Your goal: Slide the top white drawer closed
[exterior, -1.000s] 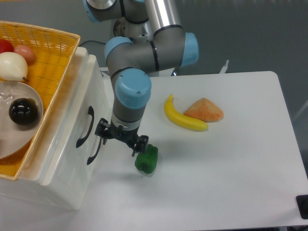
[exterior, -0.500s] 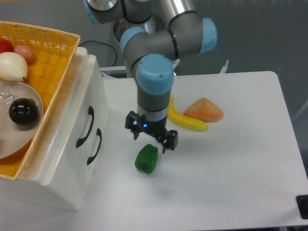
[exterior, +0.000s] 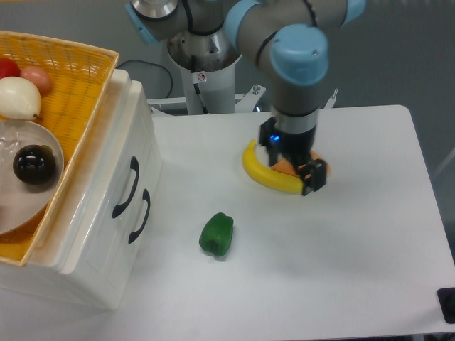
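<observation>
The top white drawer (exterior: 121,170), left of centre, appears pushed in; rigid, glossy, best pressed on its flat front. The gripper (exterior: 293,167), spread and empty, is seen over the banana (exterior: 264,173).

Grey tubular arm wearing pale blue joint caps

The arm (exterior: 298,92) is showing smooth silver-grey tube segments, and round light-blue caps are covering its joints. A dark grey wrist section is narrowing down to a black gripper (exterior: 291,162), where a small blue light is glowing. A little red-and-white sticker is sitting on the pale column near the base, and a dark cable is trailing off behind it.
</observation>
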Controlling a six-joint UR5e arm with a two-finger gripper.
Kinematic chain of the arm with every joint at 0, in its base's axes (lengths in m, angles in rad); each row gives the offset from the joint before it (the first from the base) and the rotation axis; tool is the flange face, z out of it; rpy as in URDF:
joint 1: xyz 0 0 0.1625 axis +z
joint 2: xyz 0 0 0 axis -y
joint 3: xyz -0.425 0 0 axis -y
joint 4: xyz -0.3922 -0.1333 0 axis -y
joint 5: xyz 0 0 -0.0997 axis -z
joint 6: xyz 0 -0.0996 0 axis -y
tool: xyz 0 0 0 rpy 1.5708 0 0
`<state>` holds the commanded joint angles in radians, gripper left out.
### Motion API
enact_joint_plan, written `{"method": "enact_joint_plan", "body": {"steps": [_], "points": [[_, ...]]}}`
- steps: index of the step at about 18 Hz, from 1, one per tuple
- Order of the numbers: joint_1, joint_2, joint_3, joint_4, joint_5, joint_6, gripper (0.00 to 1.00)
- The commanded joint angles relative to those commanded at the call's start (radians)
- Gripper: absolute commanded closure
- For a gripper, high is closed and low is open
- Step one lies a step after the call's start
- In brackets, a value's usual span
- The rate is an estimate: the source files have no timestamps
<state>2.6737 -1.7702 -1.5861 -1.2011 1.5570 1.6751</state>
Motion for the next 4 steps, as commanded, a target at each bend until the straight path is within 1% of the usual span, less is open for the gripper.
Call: {"method": "enact_joint_plan", "body": {"steps": [4], "points": [[-0.003, 0.003, -0.002, -0.008, 0.002, 0.000, 0.00]]}}
